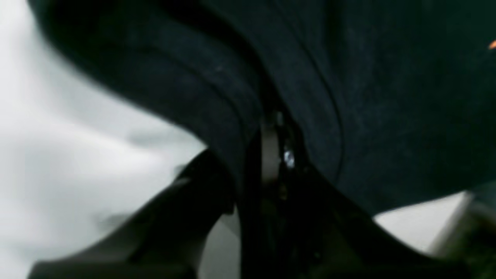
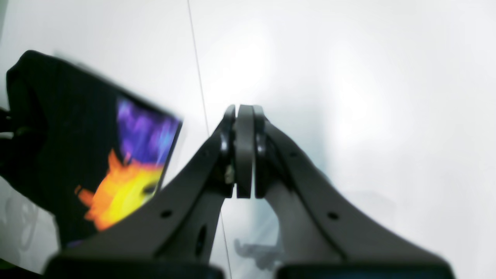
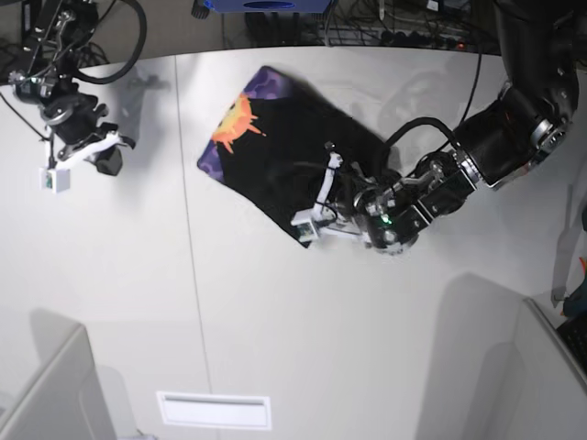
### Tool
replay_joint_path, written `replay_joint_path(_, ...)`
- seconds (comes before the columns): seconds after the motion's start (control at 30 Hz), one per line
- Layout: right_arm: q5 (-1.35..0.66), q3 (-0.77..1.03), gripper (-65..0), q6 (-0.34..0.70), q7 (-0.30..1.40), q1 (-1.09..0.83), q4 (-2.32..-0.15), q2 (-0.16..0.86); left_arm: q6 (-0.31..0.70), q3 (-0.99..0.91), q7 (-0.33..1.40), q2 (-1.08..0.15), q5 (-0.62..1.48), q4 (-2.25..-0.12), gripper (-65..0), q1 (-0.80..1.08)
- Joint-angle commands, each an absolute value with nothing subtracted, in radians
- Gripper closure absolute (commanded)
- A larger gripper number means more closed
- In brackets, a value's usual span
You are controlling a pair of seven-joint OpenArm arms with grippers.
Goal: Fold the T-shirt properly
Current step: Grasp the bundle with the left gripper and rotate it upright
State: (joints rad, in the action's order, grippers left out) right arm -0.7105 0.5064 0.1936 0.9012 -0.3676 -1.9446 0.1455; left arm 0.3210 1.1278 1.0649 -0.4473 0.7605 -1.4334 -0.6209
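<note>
Although the T-shirt [image 3: 284,151] already lies as a compact slanted rectangle on the white desk [image 3: 275,321], centre of the base view with its sun print toward the upper left of the frame, the left gripper [image 3: 323,218] is down at its lower right edge, probably to take up a fold or flatten one. In the left wrist view black cloth fills the upper frame and runs down into the throat of the jaws, which looks like a pinch on the hem; blur and darkness hide the tips, so I cannot tell for certain. The right gripper [image 2: 244,151] hangs well apart over bare desk at the upper left of the base view, jaws pressed together on nothing, likely parked out of the way. The layers underneath are hidden.
</note>
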Motion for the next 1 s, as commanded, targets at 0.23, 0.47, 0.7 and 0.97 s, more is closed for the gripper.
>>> replay_joint_path(0.23, -0.722, 0.567, 0.0, 0.199, 0.883, -0.415, -1.965, 0.039, 0.423, 1.227, 1.049, -0.41, 0.331, -1.575, 0.0, -0.656)
replay_joint_path(0.47, -0.723, 0.604, 0.0, 0.199, 0.878, -0.472, -1.968, -0.021, 0.645, 1.221, 0.921, -0.371, 0.03, -1.573, 0.0, -0.63)
replay_joint_path(0.7, -0.722, 0.601, 0.0, 0.199, 0.877, -0.496, -1.968, -0.047, 0.69, 1.221, 0.903, -0.358, -0.01, -1.569, 0.0, -0.595)
replay_joint_path(0.97, -0.725, 0.599, 0.0, 0.199, 0.877, -0.496, -1.968, -0.05, 0.691, 1.221, 0.908, -0.361, -0.01, -1.57, 0.0, -0.59)
